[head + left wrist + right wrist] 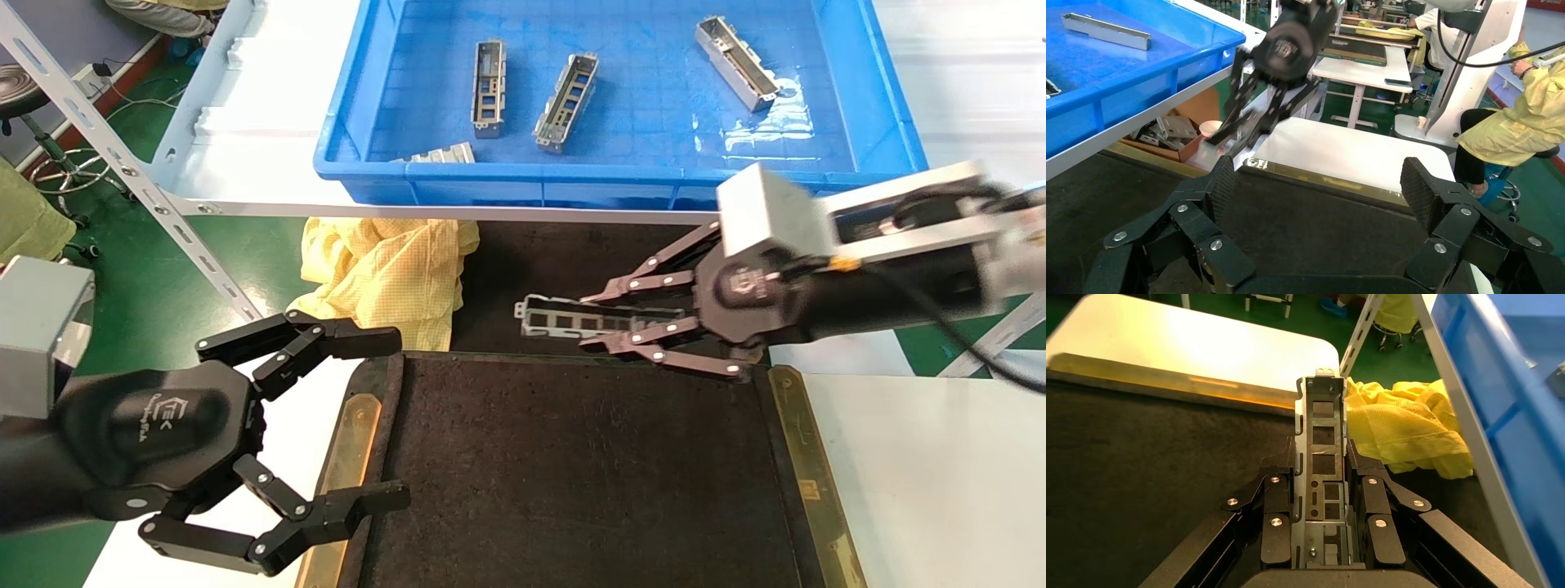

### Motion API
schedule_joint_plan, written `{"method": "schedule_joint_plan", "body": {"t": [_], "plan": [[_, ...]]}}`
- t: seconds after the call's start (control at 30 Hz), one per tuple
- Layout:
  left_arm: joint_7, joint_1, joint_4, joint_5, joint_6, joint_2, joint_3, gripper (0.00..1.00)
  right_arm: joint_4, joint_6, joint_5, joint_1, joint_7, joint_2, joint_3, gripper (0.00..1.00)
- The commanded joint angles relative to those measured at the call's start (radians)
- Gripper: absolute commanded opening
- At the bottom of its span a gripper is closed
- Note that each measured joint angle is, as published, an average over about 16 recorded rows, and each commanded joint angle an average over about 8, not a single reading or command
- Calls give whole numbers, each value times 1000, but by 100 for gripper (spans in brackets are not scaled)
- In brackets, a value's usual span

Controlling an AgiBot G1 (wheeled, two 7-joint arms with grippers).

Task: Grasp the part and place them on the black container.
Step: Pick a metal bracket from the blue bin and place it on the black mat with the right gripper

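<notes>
Over the tray's far edge, the right gripper clamps a part, carried level for laying flat. Left gripper waits wide open, empty, beside the tray.

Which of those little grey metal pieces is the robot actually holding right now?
Find the big black tray nearest the robot. At its far edge, the right tool is clamped on one grey channel-shaped part. Its look-alikes all lie loose in the blue bin behind.

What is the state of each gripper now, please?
Left gripper: open, holding nothing.
Right gripper: shut on a part.
</notes>
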Motion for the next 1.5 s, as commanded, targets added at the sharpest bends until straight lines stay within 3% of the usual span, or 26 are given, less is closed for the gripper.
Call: {"method": "schedule_joint_plan", "body": {"t": [0.03, 0.43, 0.73, 1.0, 1.5], "plan": [[0, 0, 0, 0, 0, 0, 0, 100, -21, 13, 6, -16, -32, -19, -14, 0], [0, 0, 0, 0, 0, 0, 0, 100, -202, 165, -42, -123, -251, -223, -39, 0], [0, 0, 0, 0, 0, 0, 0, 100, -321, 255, -46, -195, -331, -352, -45, 0], [0, 0, 0, 0, 0, 0, 0, 100, -348, 311, -32, -243, -345, -388, -50, 0], [0, 0, 0, 0, 0, 0, 0, 100, -242, 414, 3, -305, -266, -398, -111, 0]]}}
